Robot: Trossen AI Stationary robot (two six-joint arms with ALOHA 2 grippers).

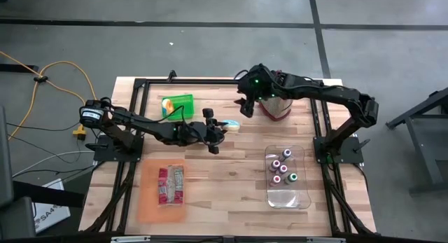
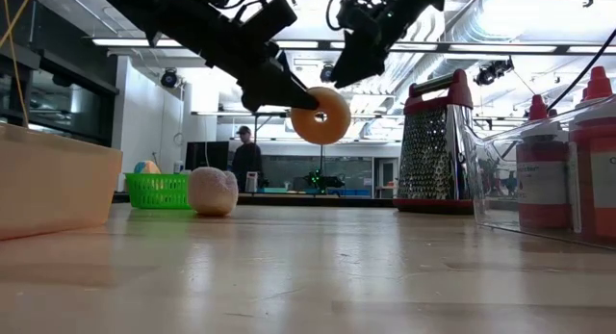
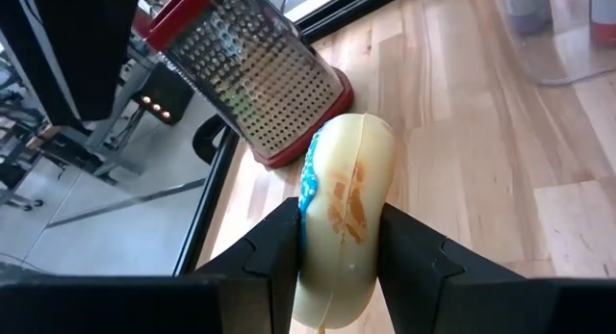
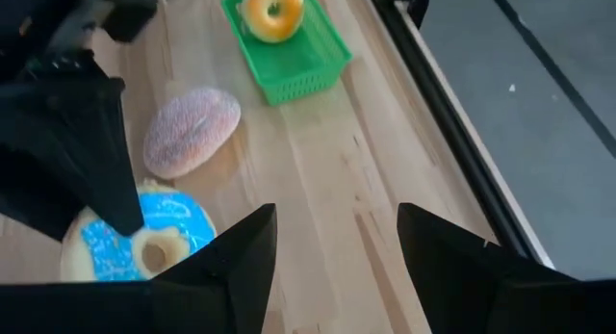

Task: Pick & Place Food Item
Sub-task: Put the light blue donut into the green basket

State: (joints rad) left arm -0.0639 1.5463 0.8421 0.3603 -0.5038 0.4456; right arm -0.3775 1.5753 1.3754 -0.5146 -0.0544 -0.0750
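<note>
Light wooden plank table under everything, with a flat orange tray and a clear plastic bin of small bottles toward the near edge. Farther back, a red-trimmed metal box grater and a small green mesh basket holding a yellow doughnut. Left gripper raised over mid-table, fingers clamped on a blue-frosted ring doughnut, held on edge clear of the wood. Right gripper beside the grater, jaws half open, holding nothing. Pink sprinkled doughnut standing on edge near the basket.

Overhead, table-level, two wrist views
</note>
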